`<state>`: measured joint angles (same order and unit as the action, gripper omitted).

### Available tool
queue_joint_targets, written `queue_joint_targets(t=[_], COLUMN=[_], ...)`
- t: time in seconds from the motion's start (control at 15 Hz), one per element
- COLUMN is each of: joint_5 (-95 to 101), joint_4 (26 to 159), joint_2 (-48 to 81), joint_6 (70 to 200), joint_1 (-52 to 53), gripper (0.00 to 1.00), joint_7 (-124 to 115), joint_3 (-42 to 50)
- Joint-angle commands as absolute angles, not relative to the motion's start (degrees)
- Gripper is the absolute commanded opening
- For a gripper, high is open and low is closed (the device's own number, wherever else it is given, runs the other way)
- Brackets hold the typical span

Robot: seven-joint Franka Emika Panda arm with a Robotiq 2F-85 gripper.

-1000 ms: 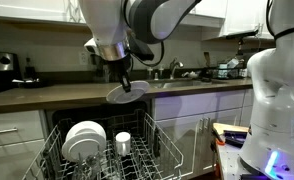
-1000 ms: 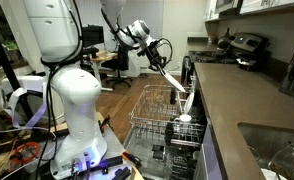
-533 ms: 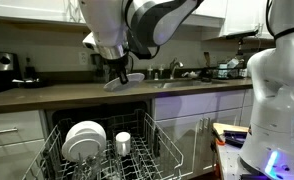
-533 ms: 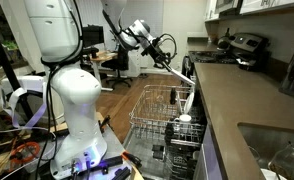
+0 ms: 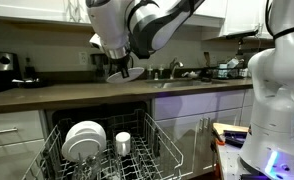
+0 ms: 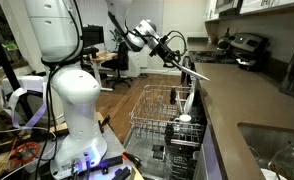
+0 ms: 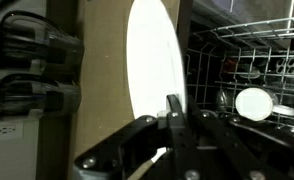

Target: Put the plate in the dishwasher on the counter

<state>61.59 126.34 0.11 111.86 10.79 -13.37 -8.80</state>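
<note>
My gripper (image 5: 122, 68) is shut on the rim of the white plate (image 5: 130, 73) and holds it nearly flat just above the dark counter (image 5: 47, 95). In an exterior view the plate (image 6: 194, 72) hangs at the counter's front edge (image 6: 232, 105), above the open dishwasher (image 6: 167, 115). In the wrist view the plate (image 7: 152, 70) fills the middle, edge-on between my fingers (image 7: 174, 120). The dishwasher rack (image 5: 102, 150) below holds a pair of overlapping white plates (image 5: 84, 140) and a small white cup (image 5: 123, 141).
A white robot base (image 5: 277, 90) stands beside the dishwasher. Dishes and a faucet (image 5: 177, 70) crowd the sink end of the counter. A stove (image 5: 7, 75) sits at one end. A black appliance (image 6: 242, 45) stands at the counter's far end.
My gripper has risen slightly with the plate and moved toward the counter, tilting the plate flatter.
</note>
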Motion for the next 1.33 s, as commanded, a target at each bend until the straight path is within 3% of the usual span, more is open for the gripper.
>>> queue_joint_targets(t=[0.0,1.27], joint_5=[66.21,67.38], joint_4=[125.03,123.48], joint_2=[0.60,4.08], joint_6=[114.87,120.42], joint_1=[8.55,6.63], gripper=[0.07,0.07], joint_7=[-15.16,-14.52], joint_3=[-7.28,-5.13])
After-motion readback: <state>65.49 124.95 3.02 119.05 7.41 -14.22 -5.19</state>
